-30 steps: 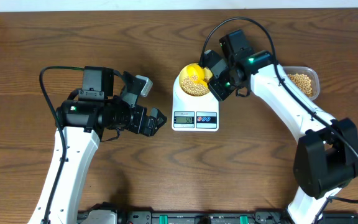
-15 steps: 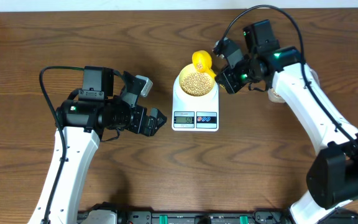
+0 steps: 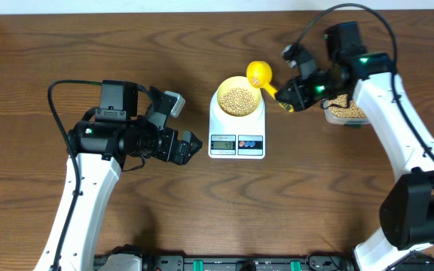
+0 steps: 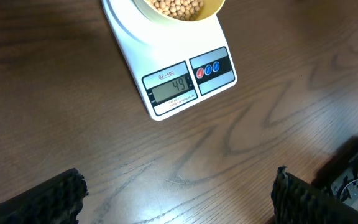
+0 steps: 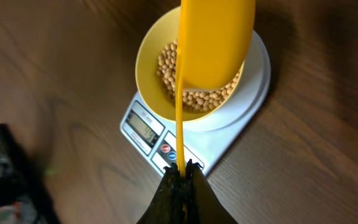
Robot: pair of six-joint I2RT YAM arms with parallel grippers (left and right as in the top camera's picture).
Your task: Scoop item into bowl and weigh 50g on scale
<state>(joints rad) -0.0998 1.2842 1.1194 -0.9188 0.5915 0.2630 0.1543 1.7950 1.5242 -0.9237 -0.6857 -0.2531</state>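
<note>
Beside the bowl (image 3: 218,102) of beans (image 3: 238,98) on the scale (image 3: 236,144), right gripper (image 3: 291,100) pinches the scoop (image 3: 259,73) handle, left gripper (image 4: 179,199) spread idle; an overfull next scoop could overshoot the target.

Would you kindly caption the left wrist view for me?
Scale carrying the bowl of beans, seen past the open left tool.

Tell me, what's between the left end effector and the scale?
Nothing but bare wooden table. The overhead view shows that stretch empty between the open left end effector and the scale.
</note>
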